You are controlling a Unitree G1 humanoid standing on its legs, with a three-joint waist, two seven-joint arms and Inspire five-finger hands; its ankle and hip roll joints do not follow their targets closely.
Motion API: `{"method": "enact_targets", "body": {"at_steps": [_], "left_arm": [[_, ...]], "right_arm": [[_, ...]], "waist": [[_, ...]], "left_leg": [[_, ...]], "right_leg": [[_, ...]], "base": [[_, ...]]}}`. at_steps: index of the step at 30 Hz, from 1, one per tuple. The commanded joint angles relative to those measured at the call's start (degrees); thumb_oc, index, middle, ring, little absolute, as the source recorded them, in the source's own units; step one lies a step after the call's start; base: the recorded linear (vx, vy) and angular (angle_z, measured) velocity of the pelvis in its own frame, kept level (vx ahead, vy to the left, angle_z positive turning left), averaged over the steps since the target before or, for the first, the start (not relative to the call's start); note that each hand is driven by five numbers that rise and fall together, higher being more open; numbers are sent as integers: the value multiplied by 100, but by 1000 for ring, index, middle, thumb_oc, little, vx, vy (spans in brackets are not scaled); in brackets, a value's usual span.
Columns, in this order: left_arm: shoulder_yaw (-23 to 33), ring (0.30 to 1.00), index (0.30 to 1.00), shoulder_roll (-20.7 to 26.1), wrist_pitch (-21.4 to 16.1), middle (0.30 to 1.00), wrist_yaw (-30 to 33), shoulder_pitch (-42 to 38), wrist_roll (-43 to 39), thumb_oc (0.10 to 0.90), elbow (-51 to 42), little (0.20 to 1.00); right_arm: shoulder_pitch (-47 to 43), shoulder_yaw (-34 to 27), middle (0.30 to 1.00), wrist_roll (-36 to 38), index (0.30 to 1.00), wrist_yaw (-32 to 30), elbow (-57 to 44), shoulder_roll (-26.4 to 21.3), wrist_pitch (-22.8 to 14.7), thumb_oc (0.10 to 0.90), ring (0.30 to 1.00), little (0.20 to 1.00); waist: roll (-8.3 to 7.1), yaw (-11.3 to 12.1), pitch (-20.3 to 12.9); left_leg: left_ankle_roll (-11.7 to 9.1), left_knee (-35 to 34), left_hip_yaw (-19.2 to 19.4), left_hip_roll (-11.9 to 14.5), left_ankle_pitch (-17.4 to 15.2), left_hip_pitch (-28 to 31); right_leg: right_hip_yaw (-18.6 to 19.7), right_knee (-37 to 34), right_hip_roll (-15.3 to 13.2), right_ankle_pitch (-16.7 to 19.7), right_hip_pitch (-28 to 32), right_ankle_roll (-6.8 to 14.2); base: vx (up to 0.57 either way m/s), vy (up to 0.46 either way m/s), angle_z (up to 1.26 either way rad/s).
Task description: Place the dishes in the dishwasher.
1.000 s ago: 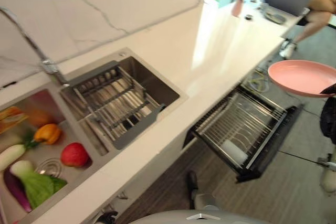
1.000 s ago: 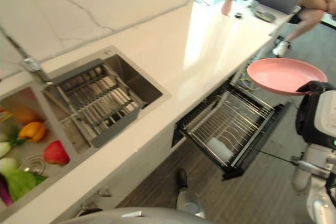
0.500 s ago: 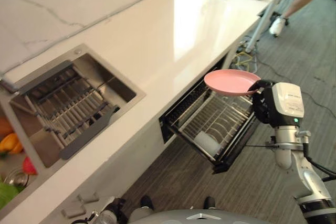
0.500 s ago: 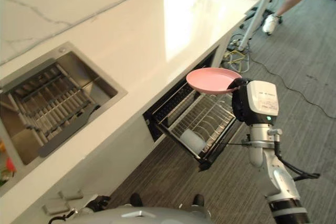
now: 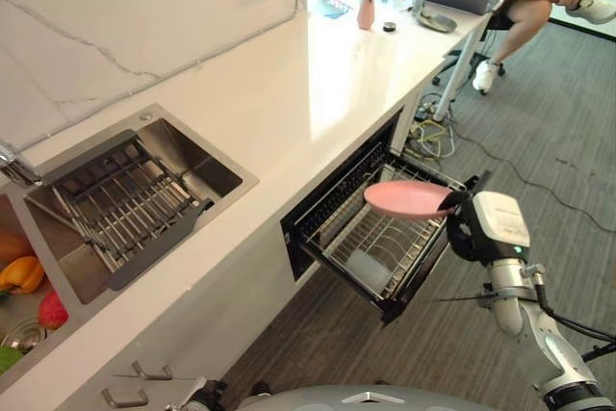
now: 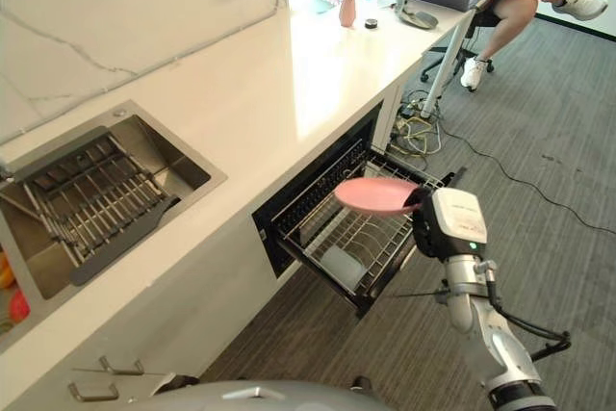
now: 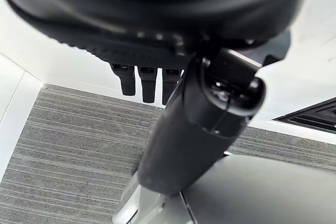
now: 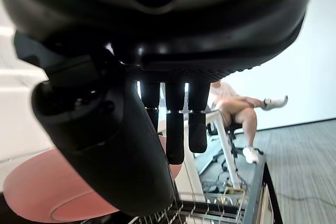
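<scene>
Off to the left of the dishwasher, the steel sink [image 5: 144, 201] with its wire rack sits sunk in the glossy white bench [image 5: 318, 74]; the left hand [image 7: 157, 82] hangs idle with fingers relaxed and empty. The right hand [image 5: 460, 214] pinches the smooth, round, shallow pink plate [image 5: 406, 198] by its rim, level above the dishwasher's pulled-out wire rack [image 5: 385, 247]. This looks like the loading step, and I'd say the plate needs tipping on edge to slot between the thin metal tines.
</scene>
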Motion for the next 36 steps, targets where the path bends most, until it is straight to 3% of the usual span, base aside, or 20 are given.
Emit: {"method": "enact_targets", "body": {"at_steps": [1, 4, 5, 11, 17, 18, 19, 26, 33, 36], "left_arm": [[-196, 900, 900, -440, -456, 900, -98, -594, -310, 800, -37, 900], [-180, 900, 900, -411, -452, 900, -91, -600, -341, 800, -53, 900], [-203, 900, 900, -371, -474, 900, -90, -583, -394, 800, -50, 900], [-321, 900, 900, -237, -547, 900, -83, -619, -572, 800, -17, 900], [-122, 900, 900, -207, -590, 900, -46, -687, -1090, 800, 70, 900], [-87, 900, 900, -207, -589, 900, -28, -681, -1130, 800, 72, 900], [-44, 900, 900, -204, -586, 900, -11, -671, -1161, 800, 66, 900], [83, 900, 900, -172, -517, 900, 55, -511, -1109, 800, 50, 900], [22, 900, 900, -195, -452, 900, -76, -502, -777, 800, 180, 900], [-4, 900, 900, -207, -431, 900, -117, -558, -726, 800, 201, 900]], "right_arm": [[-859, -346, 300, 302, 300, -355, -125, -230, -78, 400, 300, 300], [-1042, -271, 300, 342, 300, -403, 138, -241, -57, 400, 300, 300], [-1241, -202, 300, 396, 300, -418, 459, -286, -12, 400, 300, 300], [-2445, 242, 300, 589, 300, -462, 1958, -807, 122, 400, 300, 300], [-3193, 714, 300, 564, 300, -504, 2928, -934, 273, 400, 300, 300], [-3203, 755, 425, 511, 425, -529, 3021, -894, 310, 483, 425, 425], [-3161, 722, 900, 524, 900, -566, 3034, -817, 324, 800, 900, 900], [-2566, 17, 900, 946, 900, -872, 2227, -612, 154, 800, 900, 900], [-2245, -741, 900, 833, 900, -863, 1210, -1190, 66, 800, 900, 900], [-2149, -1029, 900, 944, 900, -806, 845, -1400, 0, 800, 900, 900]], "waist": [[-66, 118, 76], [-55, 136, 122], [-6, 202, 158], [252, 403, 520], [487, 513, 705], [514, 524, 681], [524, 523, 658], [390, 429, 444], [81, 275, 164], [21, 238, 104]], "left_leg": [[254, 82, -49, -150, -743, 35], [285, 82, 4, -178, -609, -84], [248, 82, -120, -212, -709, -141], [191, 82, -315, -297, -509, -732], [137, 82, -458, -346, -358, -1006], [131, 82, -477, -347, -354, -1006], [131, 82, -498, -352, -359, -1001], [168, 82, -530, -388, -470, -794], [203, 82, -406, -337, -616, -389], [215, 82, -335, -307, -647, -294]], "right_leg": [[-31, 103, -164, -362, 303, 265], [-137, 92, -186, -269, 216, 230], [-110, 96, -204, -349, 193, 266], [-316, 92, -349, -255, -227, 256], [-442, 92, -415, -226, -374, 226], [-492, 92, -423, -237, -348, 226], [-526, 92, -425, -242, -323, 226], [-665, 92, -418, -288, -37, 226], [-510, 96, -327, -330, 163, 225], [-405, 98, -299, -330, 162, 228]], "base": [[4, 3, 18], [-71, 14, 16], [16, 24, 15], [-107, 33, 27], [-57, 25, 21], [26, 13, 27], [25, 14, 18], [28, 6, 24], [0, -20, -9], [-29, -10, -23]]}}
